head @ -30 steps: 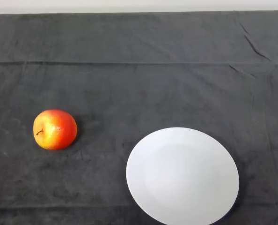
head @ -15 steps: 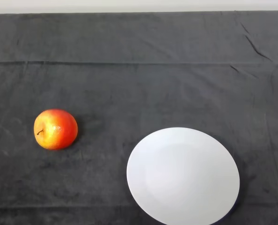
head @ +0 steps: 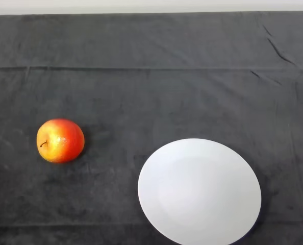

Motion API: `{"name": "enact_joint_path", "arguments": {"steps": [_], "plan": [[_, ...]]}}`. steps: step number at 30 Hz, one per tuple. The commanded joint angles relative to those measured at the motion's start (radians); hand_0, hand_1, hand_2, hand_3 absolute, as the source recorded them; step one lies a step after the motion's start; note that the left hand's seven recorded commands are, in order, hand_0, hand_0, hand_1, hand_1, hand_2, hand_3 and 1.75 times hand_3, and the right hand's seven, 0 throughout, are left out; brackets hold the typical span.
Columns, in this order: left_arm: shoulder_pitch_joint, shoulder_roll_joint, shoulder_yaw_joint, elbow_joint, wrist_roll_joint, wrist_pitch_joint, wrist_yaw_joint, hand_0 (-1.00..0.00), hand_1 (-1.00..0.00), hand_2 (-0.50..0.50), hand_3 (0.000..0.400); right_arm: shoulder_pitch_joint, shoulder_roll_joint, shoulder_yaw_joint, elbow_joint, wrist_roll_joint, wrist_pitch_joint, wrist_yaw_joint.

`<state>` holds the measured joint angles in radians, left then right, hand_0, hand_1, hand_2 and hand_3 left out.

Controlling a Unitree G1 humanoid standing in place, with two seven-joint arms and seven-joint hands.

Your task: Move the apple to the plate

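We only get most of the plate (head: 199,191) here, its bottom edge runs off the frame. It's a plain white round one, smooth and matte, sitting on the dark cloth (head: 151,92) over the desk. The cloth looks like soft towel-ish fabric with a few creases and fold lines. The apple (head: 60,140) is off to the left, well apart from the plate, red with yellow patches, glossy, stem facing left. We can't see any fingers.

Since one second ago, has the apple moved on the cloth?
No. The apple lies at the same spot left of the white plate, with the same gap between them.
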<state>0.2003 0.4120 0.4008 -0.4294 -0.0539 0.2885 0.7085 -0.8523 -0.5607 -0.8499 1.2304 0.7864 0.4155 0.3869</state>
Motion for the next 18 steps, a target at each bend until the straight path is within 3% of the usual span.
{"name": "enact_joint_path", "arguments": {"steps": [1,18], "plan": [[-0.033,0.059,-0.019,-0.047,0.034,0.017,-0.01,0.0,0.0,0.0,0.0,0.027,-0.007,-0.0104,-0.023,0.0286,0.001,-0.0031],[-0.126,0.067,-0.179,-0.095,0.122,0.164,-0.071,0.0,0.0,0.0,0.0,0.028,-0.007,-0.0101,-0.024,0.0288,0.001,-0.0034]]}}
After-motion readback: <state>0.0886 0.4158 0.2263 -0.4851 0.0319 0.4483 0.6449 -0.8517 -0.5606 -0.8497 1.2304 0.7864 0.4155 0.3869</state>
